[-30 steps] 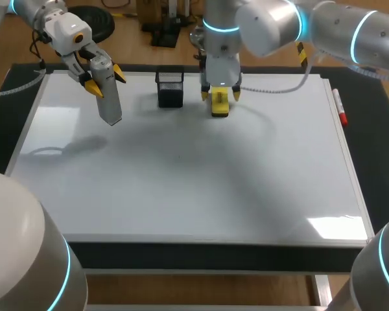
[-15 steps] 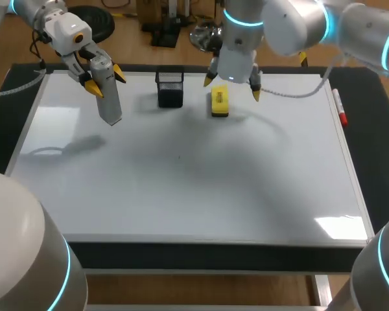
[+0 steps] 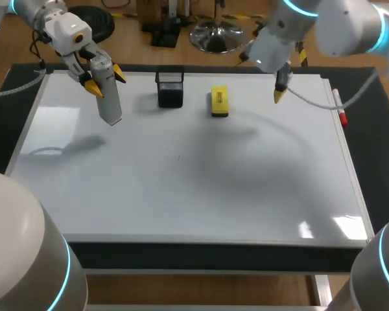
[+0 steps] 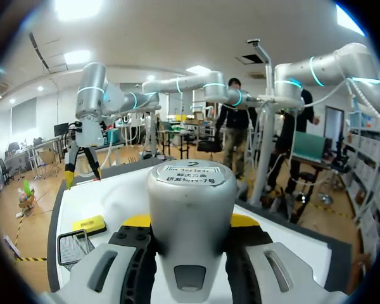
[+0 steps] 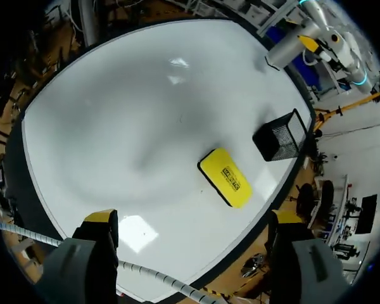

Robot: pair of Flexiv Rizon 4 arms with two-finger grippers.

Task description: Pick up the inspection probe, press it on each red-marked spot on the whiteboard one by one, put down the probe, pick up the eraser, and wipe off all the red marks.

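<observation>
Our right gripper [image 3: 260, 79] has risen off the eraser [image 3: 219, 102], which lies on the whiteboard [image 3: 181, 194] beside the mesh holder [image 3: 170, 89]. It gapes wide, empty. Our left gripper [image 3: 105, 81] clamps the probe [image 3: 109, 98]. No red marks seem left, so next we set the probe down.

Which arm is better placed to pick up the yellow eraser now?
Right. Its jaws stand open and empty close beside the eraser; the left jaws are shut on the probe, past the mesh holder.

The probe [image 4: 190, 202] blocks much of the left wrist view — only slivers of the yellow tips [image 4: 138, 220] show there.
</observation>
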